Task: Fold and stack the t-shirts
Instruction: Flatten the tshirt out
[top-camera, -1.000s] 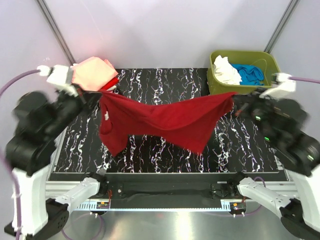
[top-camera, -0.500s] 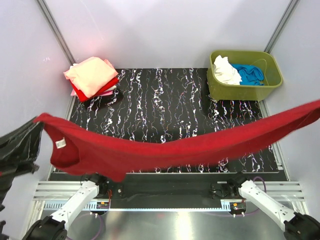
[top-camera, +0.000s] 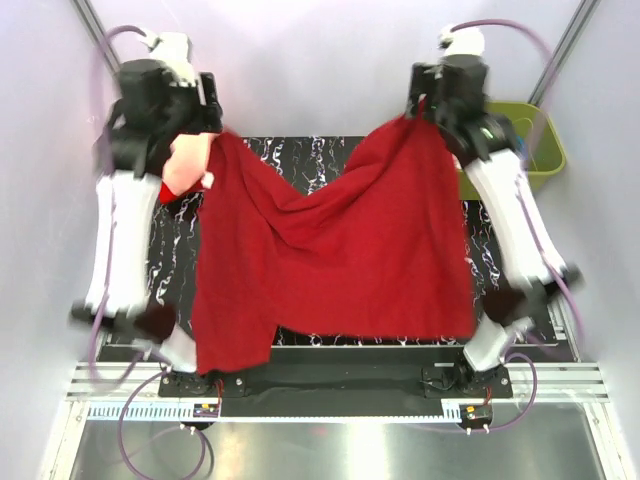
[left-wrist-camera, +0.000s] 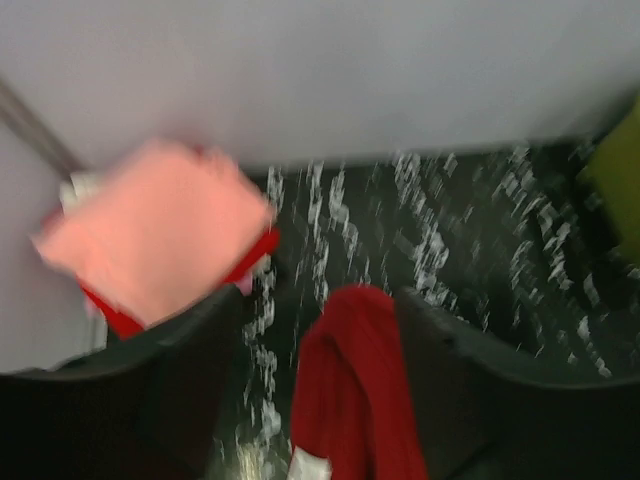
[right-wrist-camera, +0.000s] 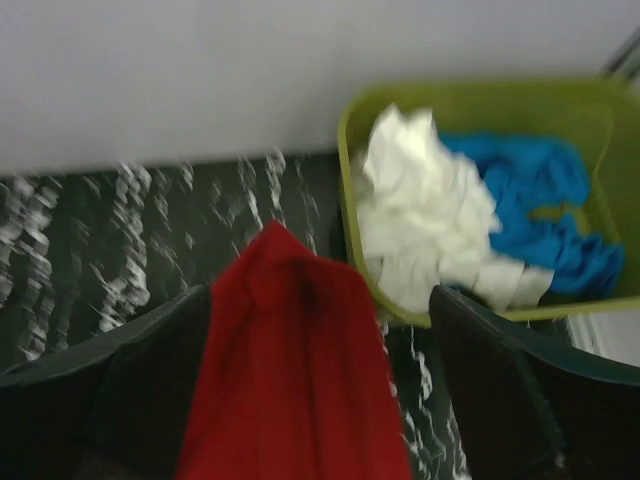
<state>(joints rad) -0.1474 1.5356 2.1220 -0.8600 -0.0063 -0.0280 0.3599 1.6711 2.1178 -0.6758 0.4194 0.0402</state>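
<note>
pale grey walls close round a black tabletop (top-camera: 330, 160) veined with white marbling, and both arms reach up over its far half. from the top camera i see the dark red short-sleeved cotton t-shirt (top-camera: 340, 250) spread wide in the air between them. its upper corners are up at the two wrists, its middle sags in a v, and its lower edge hangs over the near edge of the table in that view. the left gripper (left-wrist-camera: 322, 305), seen through its own camera, is released: its two dark fingers (left-wrist-camera: 150, 390) stand well apart with a bunched fold of the red cloth in the gap, and bare tabletop shows between the cloth and the left finger. the right gripper (right-wrist-camera: 320, 295) is likewise spread wide, not clenched, with a peak of the red cloth rising between its fingers. both wrist pictures are smeared, so i cannot tell whether the cloth catches on a finger. a small white neck label (left-wrist-camera: 310, 468) shows on the shirt near the left gripper; any print on it is too blurred to read. at the far left corner sits a stack of folded t-shirts (top-camera: 185, 165), a salmon-pink one (left-wrist-camera: 150, 240) on top and a bright red one (left-wrist-camera: 258, 255) under it. at the far right corner stands an olive-green plastic tub (right-wrist-camera: 365, 110) holding a crumpled white t-shirt (right-wrist-camera: 420, 210) and a blue t-shirt (right-wrist-camera: 530, 195) beside it.
</note>
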